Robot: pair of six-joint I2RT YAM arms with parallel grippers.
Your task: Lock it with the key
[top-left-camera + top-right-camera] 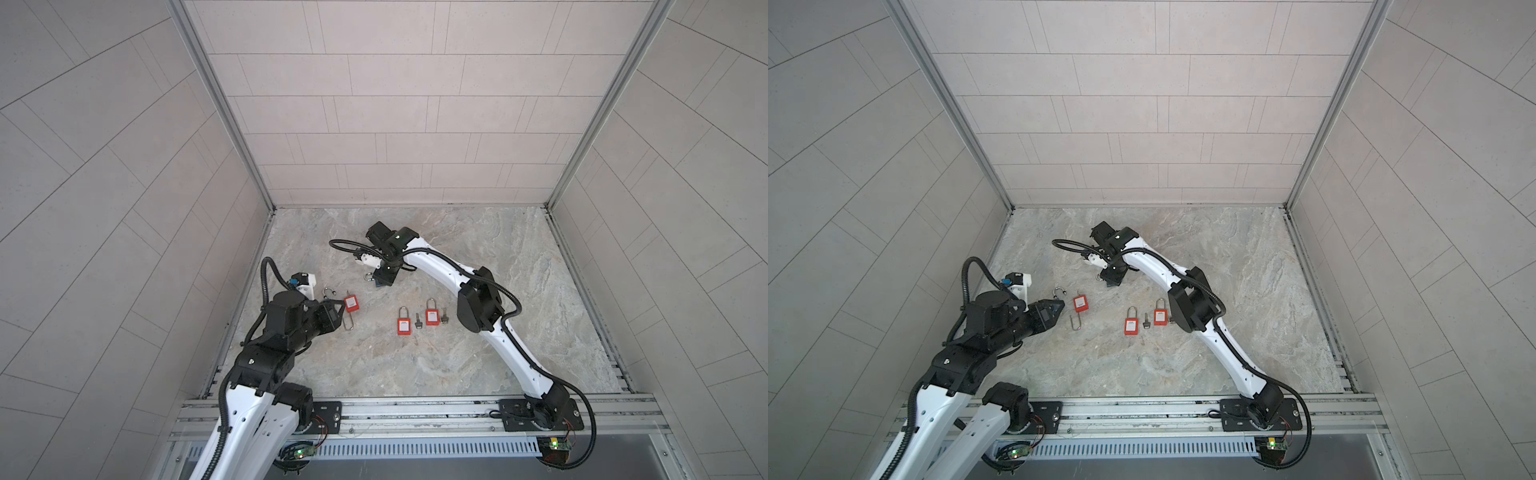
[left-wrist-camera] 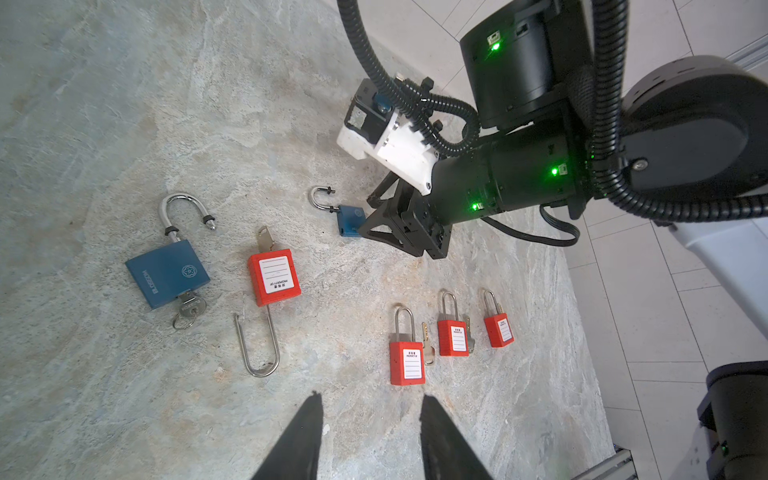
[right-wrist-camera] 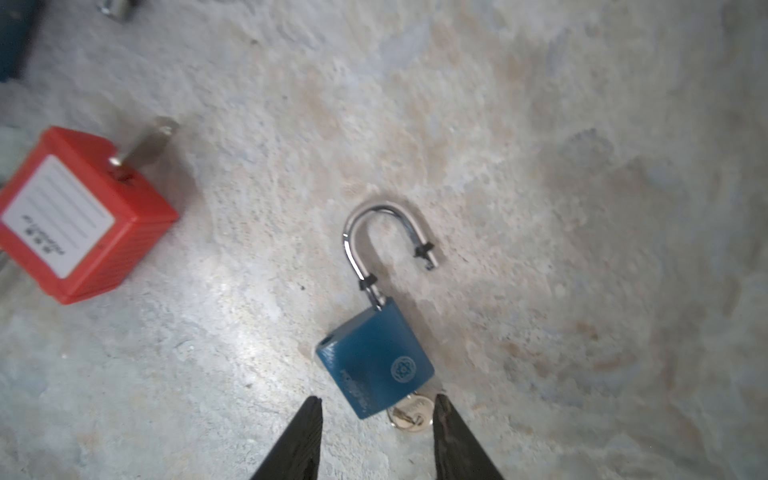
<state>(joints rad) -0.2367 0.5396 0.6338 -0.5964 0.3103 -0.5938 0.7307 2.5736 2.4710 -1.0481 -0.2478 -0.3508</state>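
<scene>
A small blue padlock lies flat on the stone table with its steel shackle swung open and a silver key in its base. My right gripper is open just above it, with the lock's lower edge and the key between its fingertips. In both top views this gripper hides most of that lock. My left gripper is open and empty over bare table. It sits near a red padlock with a long open shackle and a second open blue padlock with its key.
Three shut red padlocks lie in a row with loose keys between them. Two of them show in a top view, close to the right arm's elbow. Tiled walls enclose the table.
</scene>
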